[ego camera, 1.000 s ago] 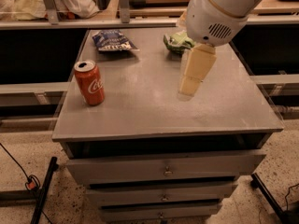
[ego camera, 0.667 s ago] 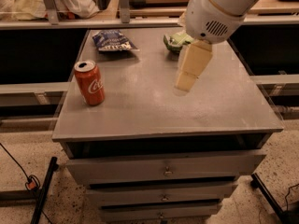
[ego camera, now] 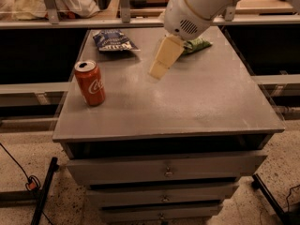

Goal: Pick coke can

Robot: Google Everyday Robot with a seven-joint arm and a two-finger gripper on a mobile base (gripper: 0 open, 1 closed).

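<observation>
The coke can (ego camera: 90,83), red-orange with white script and a silver top, stands upright near the left edge of the grey cabinet top (ego camera: 197,102). My gripper (ego camera: 158,71) hangs from the white arm (ego camera: 197,8) above the middle of the top, to the right of the can and well apart from it. It holds nothing that I can see.
A dark blue chip bag (ego camera: 113,40) lies at the back left of the top. A green bag (ego camera: 196,44) lies at the back, partly behind the arm. Drawers (ego camera: 165,170) are below the top. A black stand leg (ego camera: 44,191) and a cable lie on the floor at the left.
My gripper and arm have moved left, toward the can's side of the top. The can has not moved.
</observation>
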